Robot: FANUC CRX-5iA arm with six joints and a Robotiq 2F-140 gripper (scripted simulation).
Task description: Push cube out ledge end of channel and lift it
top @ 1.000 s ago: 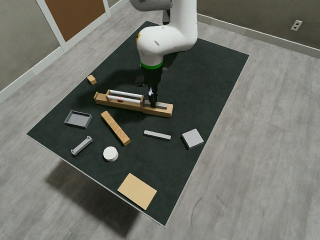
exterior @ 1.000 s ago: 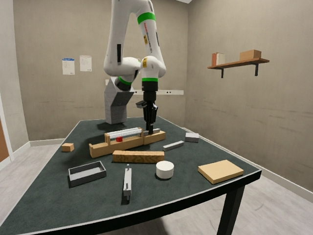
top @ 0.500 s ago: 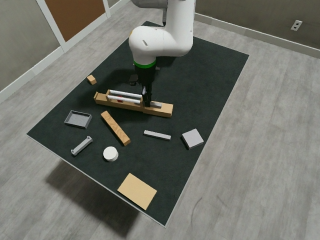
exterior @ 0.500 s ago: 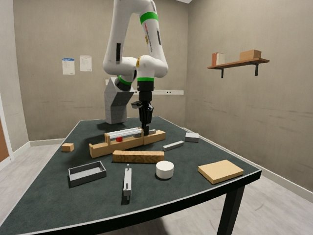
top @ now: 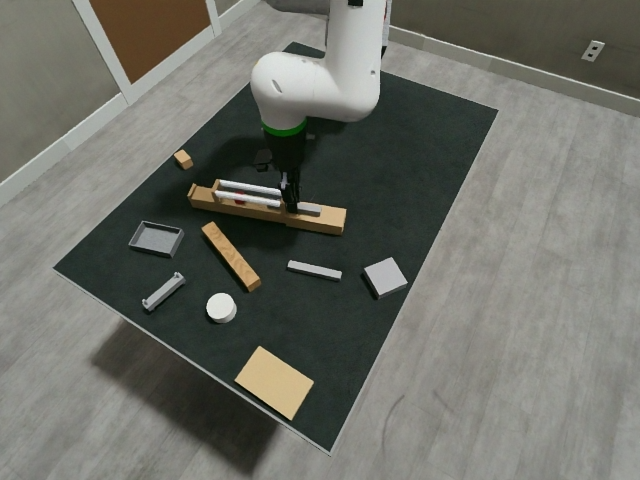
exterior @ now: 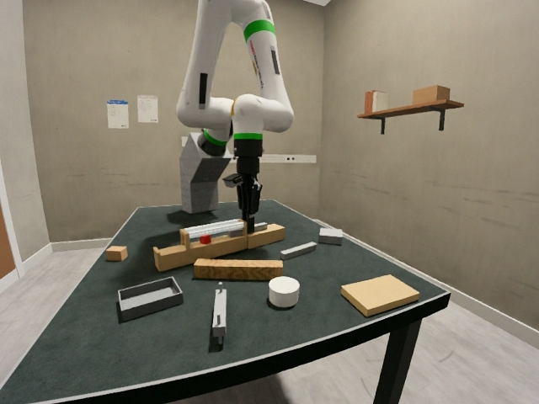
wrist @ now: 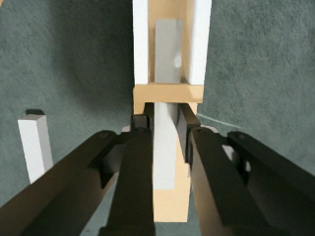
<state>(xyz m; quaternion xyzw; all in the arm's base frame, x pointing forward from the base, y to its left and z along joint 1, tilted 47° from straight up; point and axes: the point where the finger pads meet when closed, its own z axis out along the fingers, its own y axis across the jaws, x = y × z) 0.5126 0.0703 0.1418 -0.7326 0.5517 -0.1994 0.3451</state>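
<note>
Wrist view: the jaws (top: 291, 209) (exterior: 249, 228) are clamped across the pusher bar (top: 310, 208) (exterior: 261, 226) (wrist: 165, 147), whose leading part extends ahead of them inside the channel (top: 258, 211) (exterior: 217, 250) (wrist: 169, 208). The red cube (top: 239, 201) (exterior: 205, 239) lies ahead of the jaws, beneath the white rails (top: 248, 198) (exterior: 215, 226) (wrist: 141, 44). It is probably light, rigid and prone to slide; once out, opposite side faces should suit grasping. Count: one cube, one channel, two rails, one pusher bar, one loose plain bar (top: 314, 270) (exterior: 298, 251) (wrist: 36, 147).

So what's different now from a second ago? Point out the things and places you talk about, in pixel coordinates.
The gripper (top: 292, 208) (exterior: 249, 228) (wrist: 165, 111) slid along the wooden channel (top: 315, 222) (exterior: 217, 248) (wrist: 168, 92) toward the raised-lip end. The long grey bar (top: 310, 208) (exterior: 261, 226) (wrist: 164, 152) between its fingers went the same way, deeper under the roof. The red cube (top: 239, 197) (exterior: 205, 239) looks like it stayed put, and so do the loose things on the table.
</note>
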